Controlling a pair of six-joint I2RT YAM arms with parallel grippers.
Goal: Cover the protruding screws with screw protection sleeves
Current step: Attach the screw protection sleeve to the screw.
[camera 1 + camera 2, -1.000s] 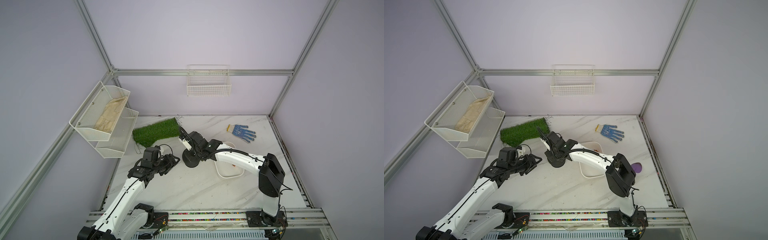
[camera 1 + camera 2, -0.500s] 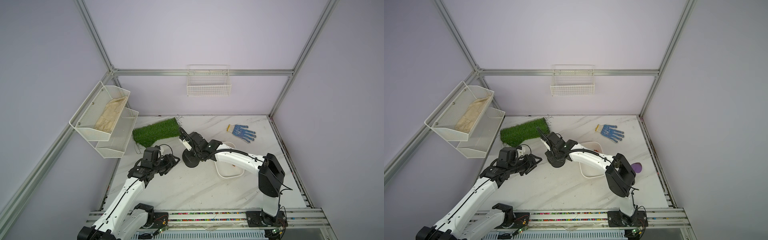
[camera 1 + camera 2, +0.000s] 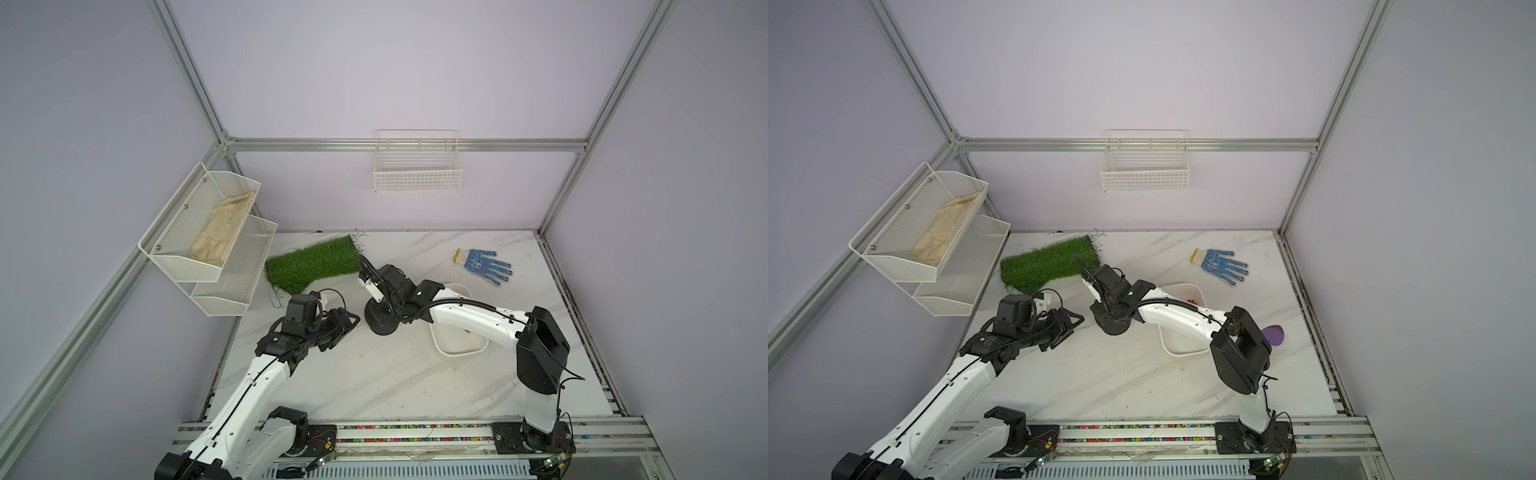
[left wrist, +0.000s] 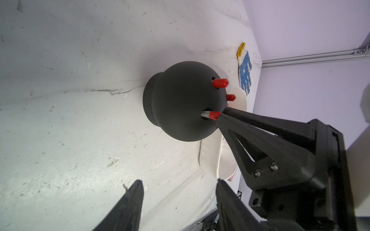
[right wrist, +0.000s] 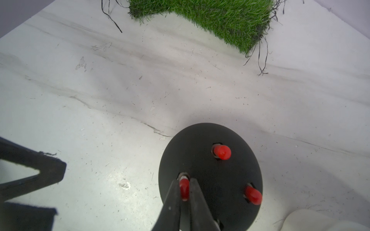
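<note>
A black dome base (image 3: 380, 324) (image 4: 180, 100) stands mid-table with the protruding screws on top. Two screws wear red screw protection sleeves (image 5: 221, 152) (image 5: 253, 195). My right gripper (image 5: 184, 180) (image 4: 221, 114) reaches down from above and is shut on a third sleeve (image 5: 184, 189) (image 4: 215, 115). That sleeve sits partway down its screw (image 4: 204, 114), with bare thread showing below. The fourth screw's spot is hidden behind my right fingers. My left gripper (image 4: 179, 192) (image 3: 351, 322) hovers open and empty just left of the dome. More sleeves (image 3: 1192, 300) lie in a white tray (image 3: 457, 351).
A green turf patch (image 3: 311, 266) lies behind the dome. A blue dotted glove (image 3: 484, 264) is at the back right and a purple object (image 3: 1273, 334) lies right of the tray. Mesh shelves (image 3: 208, 232) hang on the left wall and a wire basket (image 3: 417, 166) on the back wall.
</note>
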